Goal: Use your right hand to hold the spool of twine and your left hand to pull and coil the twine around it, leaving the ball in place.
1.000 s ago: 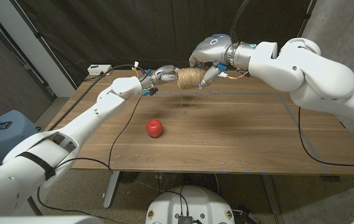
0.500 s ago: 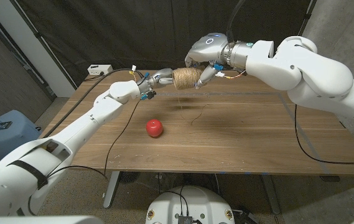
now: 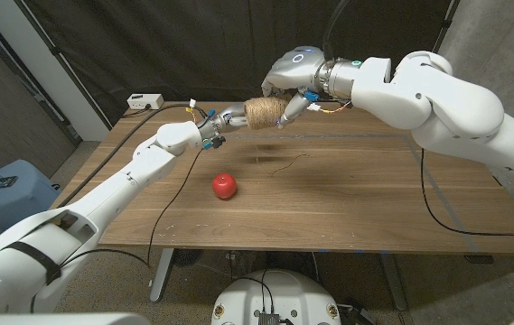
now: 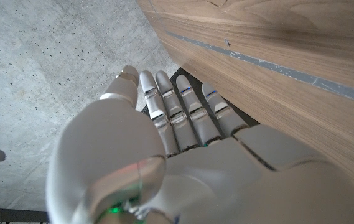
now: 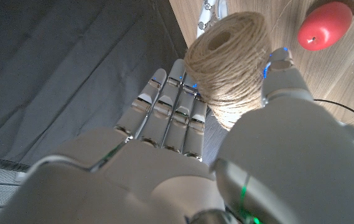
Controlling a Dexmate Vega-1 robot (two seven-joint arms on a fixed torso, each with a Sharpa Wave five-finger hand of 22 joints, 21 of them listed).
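Jute-brown spool of twine [image 3: 264, 112] sits gripped in the right hand [image 3: 290, 79], above the table [image 3: 356, 194]; the left hand [image 3: 223, 117], fingers straight and empty, reaches just beside it. It looks light, rough and grippy; the thin limp loose strand [image 3: 285, 165] trailing below wants pinching near the spool.

Even, soft overhead light on the table [image 3: 347, 194], dark backdrop, sharp head view, close wrist views slightly blurred.

The left hand [image 3: 228, 116] meets the spool of twine [image 3: 263, 113], the contact too small to make out; the right hand [image 5: 239, 143] covers some of the spool's windings.
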